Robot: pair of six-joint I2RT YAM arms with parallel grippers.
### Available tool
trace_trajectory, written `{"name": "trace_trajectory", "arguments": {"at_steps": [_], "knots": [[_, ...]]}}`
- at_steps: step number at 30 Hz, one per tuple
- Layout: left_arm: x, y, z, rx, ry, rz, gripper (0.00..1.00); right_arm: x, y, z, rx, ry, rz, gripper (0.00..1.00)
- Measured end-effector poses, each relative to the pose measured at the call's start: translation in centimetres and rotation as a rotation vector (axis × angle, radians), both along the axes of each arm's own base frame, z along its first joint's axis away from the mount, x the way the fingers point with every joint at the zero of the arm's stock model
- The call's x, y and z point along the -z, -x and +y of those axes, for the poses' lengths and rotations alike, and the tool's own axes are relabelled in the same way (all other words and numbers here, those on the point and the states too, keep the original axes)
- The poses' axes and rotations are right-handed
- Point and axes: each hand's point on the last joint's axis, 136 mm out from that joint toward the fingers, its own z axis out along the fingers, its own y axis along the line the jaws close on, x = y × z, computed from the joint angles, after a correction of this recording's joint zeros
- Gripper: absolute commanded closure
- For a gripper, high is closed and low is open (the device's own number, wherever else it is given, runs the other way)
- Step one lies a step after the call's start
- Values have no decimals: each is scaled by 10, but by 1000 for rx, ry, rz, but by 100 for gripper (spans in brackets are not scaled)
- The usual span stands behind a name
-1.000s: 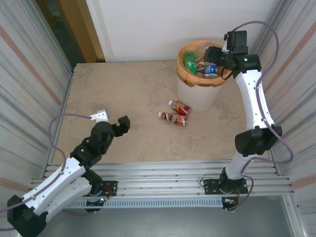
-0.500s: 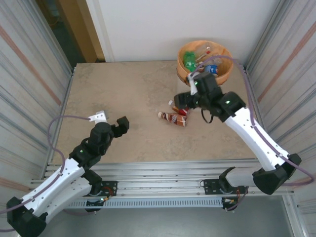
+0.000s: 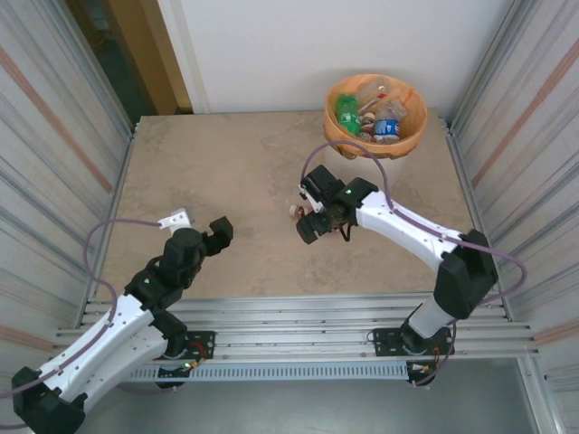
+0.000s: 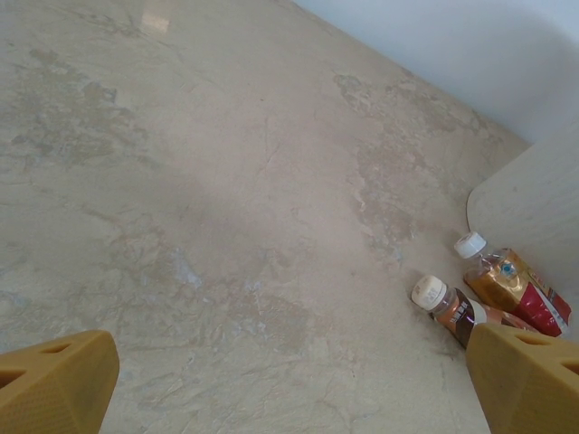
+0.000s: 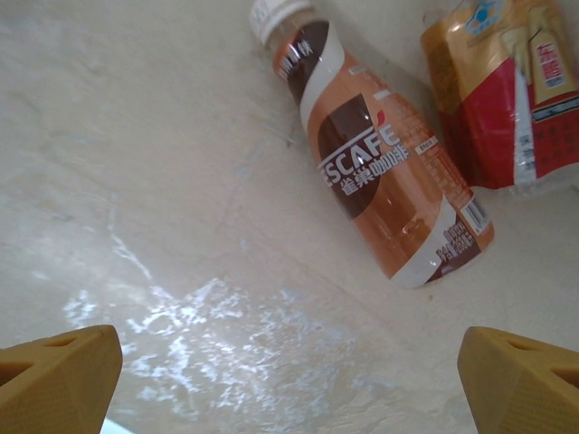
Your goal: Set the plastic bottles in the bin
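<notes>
Just ahead of my right gripper (image 5: 289,384), fingers spread wide and empty, a brown coffee bottle (image 5: 380,190) lies on its side on the table (image 3: 226,163), with a red-labelled bottle (image 5: 507,90) just beside it. Left gripper (image 4: 289,389): spread wide, empty, well apart from both. Bin (image 3: 331,122) at far right holds more bottles (image 3: 366,117).

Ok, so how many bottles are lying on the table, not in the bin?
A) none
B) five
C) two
C: two bottles lie side by side on the table, outside the bin. They are the brown coffee bottle and the red-and-orange labelled bottle.
</notes>
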Motion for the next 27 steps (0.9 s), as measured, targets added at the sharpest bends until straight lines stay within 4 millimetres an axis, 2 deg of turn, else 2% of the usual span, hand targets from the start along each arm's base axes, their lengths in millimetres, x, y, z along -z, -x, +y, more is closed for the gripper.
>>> {"name": "trace_trajectory", "arguments": {"at_steps": [3,8,14,27], "knots": [[3,0,0,-1,4,6,1,20,-13,-6,6,45,36,5],[2,1,-1,2,5,7,1,38,-32,-10,14,90,45,4],[2,0,3,-10,6,6,1,53,-50,1,-21,119,43,6],[-5,2,9,-23,27,-25,1,79,-61,7,-59,171,73,14]]}}
